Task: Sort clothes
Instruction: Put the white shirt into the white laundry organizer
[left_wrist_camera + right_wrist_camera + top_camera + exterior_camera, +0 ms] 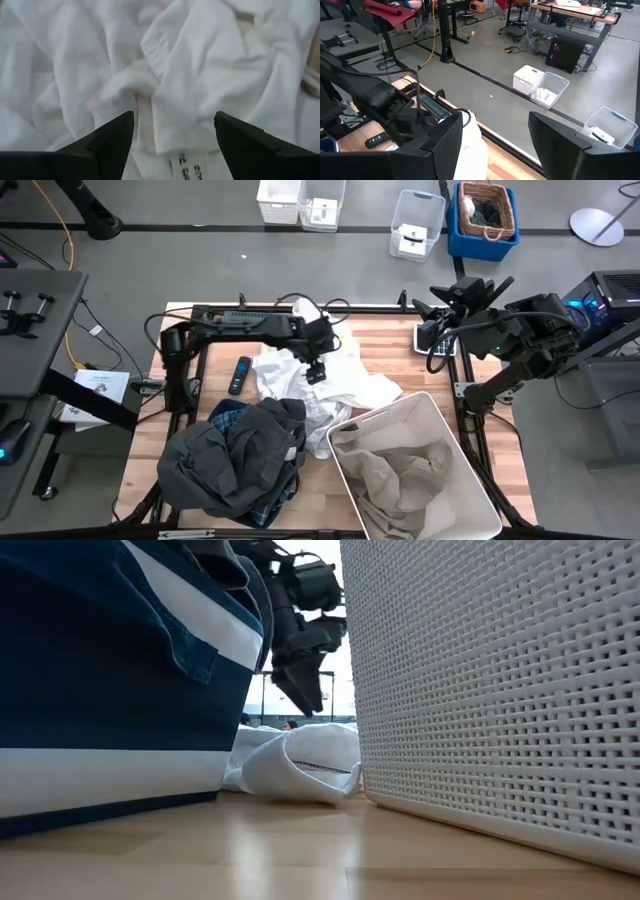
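The white piece (330, 385) lies crumpled on the table's middle and fills the left wrist view (200, 75). My left gripper (316, 370) hangs open just above it, fingers pointing down; in the low view (305, 695) there is a gap between the fingertips and the cloth (300, 765). The dark grey-black piece (235, 460) is heaped on the navy bin (100, 690) at the near left, with the plaid shirt (228, 420) under it. The beige khaki piece (400, 480) lies inside the white bin (440, 430). My right gripper (435, 300) waits open and raised at the far right (495, 120).
A black remote (240, 373) lies on the table left of the white piece. The white bin's woven wall (500, 690) and the navy bin flank the cloth closely on the near side. Several small bins (415, 225) stand on the floor beyond the far edge.
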`<control>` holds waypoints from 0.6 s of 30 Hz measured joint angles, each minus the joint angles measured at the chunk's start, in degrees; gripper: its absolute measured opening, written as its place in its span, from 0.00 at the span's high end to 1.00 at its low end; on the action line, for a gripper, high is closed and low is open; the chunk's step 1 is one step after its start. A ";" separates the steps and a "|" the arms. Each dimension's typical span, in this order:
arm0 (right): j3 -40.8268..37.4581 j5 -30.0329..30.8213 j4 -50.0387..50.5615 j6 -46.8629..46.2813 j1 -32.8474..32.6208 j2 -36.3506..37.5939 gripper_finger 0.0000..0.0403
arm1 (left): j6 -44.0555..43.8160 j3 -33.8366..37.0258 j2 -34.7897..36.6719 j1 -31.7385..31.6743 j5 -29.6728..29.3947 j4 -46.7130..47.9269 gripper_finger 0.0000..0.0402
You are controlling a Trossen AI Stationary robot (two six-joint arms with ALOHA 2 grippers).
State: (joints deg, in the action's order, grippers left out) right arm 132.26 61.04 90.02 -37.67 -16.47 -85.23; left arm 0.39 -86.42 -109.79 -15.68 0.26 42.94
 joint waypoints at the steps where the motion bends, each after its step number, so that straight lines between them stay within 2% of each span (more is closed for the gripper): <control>1: 0.00 0.01 0.00 -0.06 0.00 0.00 0.45 | 0.21 -2.05 -1.26 0.15 -0.75 1.41 0.34; 4: 0.01 0.03 0.00 -0.95 0.00 0.00 0.45 | -0.35 -6.31 -5.72 0.39 -4.35 6.93 0.34; 9: 0.00 0.07 0.00 -1.03 0.00 -0.16 0.45 | -0.90 -7.10 -12.15 -0.11 -4.89 11.64 0.34; 18: 0.01 -0.24 -0.02 -1.35 0.00 -0.72 0.45 | -0.73 -4.96 -18.74 -0.30 -1.32 12.73 0.36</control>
State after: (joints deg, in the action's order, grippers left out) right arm 132.27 60.80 90.00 -39.02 -16.47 -85.95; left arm -0.34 -91.37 -128.53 -15.98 -1.06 55.68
